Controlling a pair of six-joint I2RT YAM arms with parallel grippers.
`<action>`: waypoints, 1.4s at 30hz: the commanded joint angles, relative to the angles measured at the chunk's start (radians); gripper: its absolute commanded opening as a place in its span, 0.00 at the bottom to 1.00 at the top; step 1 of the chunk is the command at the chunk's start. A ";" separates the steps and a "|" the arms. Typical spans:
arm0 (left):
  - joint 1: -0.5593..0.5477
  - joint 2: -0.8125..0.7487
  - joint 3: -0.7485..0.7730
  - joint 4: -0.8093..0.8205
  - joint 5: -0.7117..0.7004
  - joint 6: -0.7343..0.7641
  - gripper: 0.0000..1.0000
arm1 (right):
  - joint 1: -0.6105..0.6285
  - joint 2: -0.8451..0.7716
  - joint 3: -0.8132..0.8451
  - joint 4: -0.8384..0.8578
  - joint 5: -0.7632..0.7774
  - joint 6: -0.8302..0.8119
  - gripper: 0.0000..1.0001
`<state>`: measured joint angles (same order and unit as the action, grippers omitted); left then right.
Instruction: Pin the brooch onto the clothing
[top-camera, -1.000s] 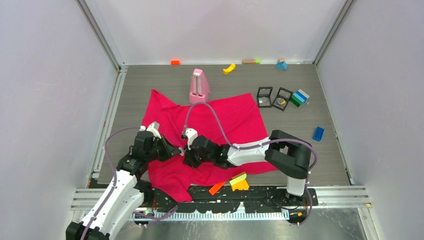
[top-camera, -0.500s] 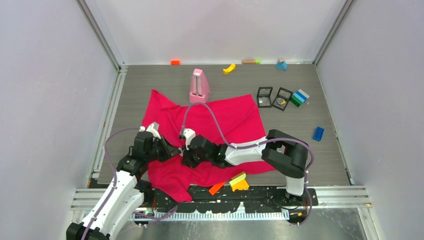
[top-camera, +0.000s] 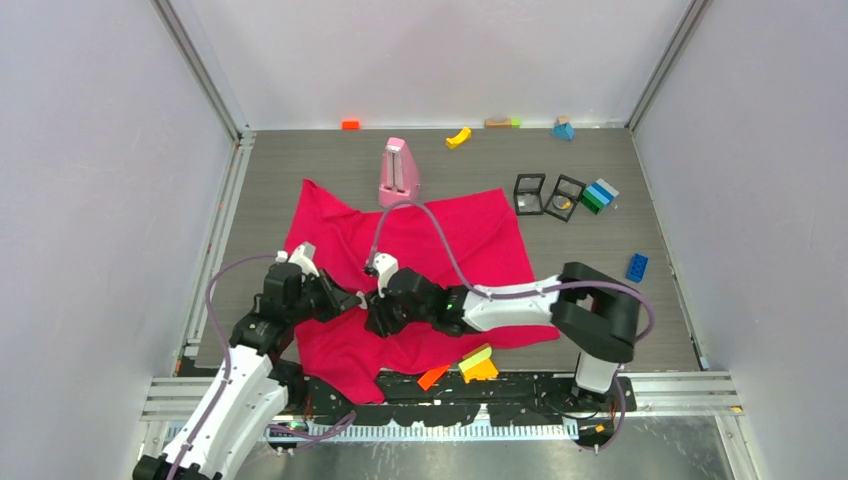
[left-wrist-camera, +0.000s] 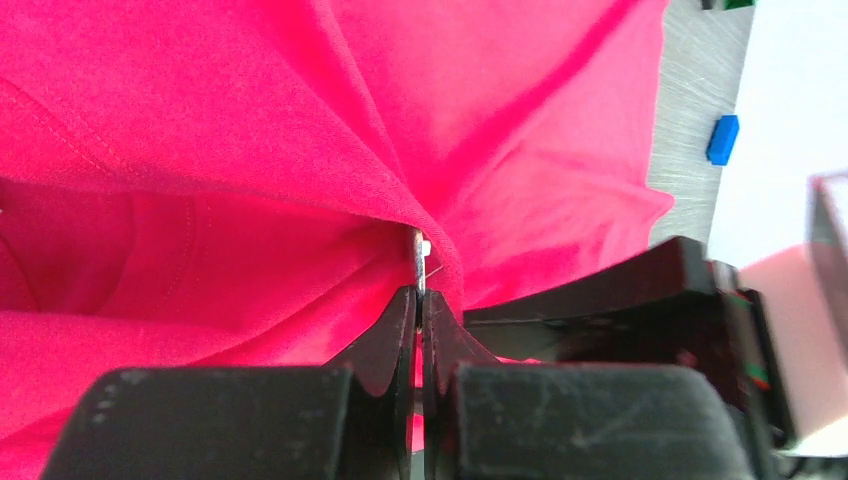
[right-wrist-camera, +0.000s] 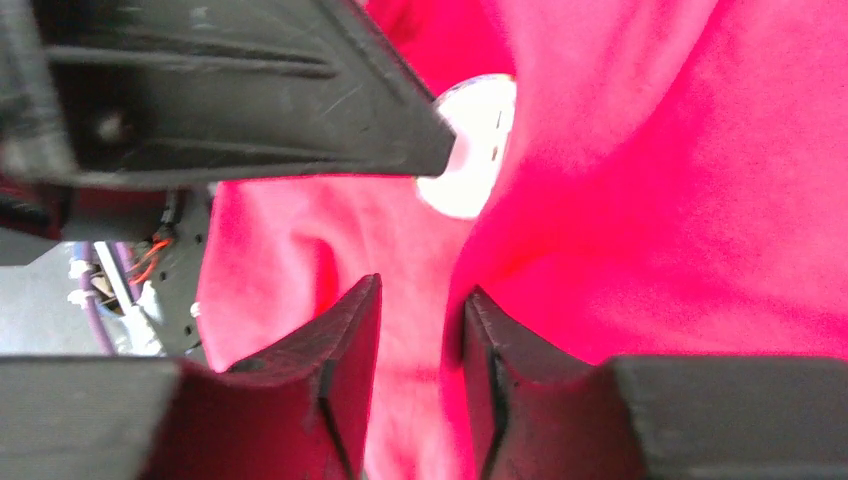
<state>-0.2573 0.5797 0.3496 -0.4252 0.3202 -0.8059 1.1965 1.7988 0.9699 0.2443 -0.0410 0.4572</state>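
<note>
While the left tool (left-wrist-camera: 420, 297) is pinching the brooch (right-wrist-camera: 470, 150) by its rim, jaws closed flat on the thin metal edge, the work is sitting at the pinning step itself. The brooch is being pressed against a raised fold of the clothing (top-camera: 470, 240), toward the shirt's near left part. The clothing is lying spread and rumpled on the grey surface (top-camera: 290, 160), reaching from between the two arms out toward the far side.

The right tool (right-wrist-camera: 420, 300) is hovering just beside the brooch, its jaws standing a little way apart, a narrow gap rather than a wide one, and gripping nothing that I can make out. Pink cloth is filling the gap, but whether this tool is touching it is not showing clearly.

Judging from this, the next move is calling for the right tool to be taking hold of the fold so the pin is passing through the fabric, while the left is holding the brooch steady. Whether the pin is already piercing the cloth is hidden.
</note>
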 joint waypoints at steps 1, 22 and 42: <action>0.009 -0.024 0.085 0.019 0.064 0.029 0.00 | -0.010 -0.217 -0.039 -0.047 0.064 -0.028 0.48; 0.013 0.027 0.250 -0.075 0.338 0.122 0.00 | -0.184 -0.519 -0.236 0.154 -0.127 0.102 0.50; 0.015 0.059 0.287 -0.085 0.398 0.163 0.00 | -0.131 -0.392 -0.123 0.112 -0.162 0.084 0.27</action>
<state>-0.2474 0.6441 0.6098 -0.5507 0.6704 -0.6460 1.0588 1.4002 0.8009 0.3279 -0.2043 0.5514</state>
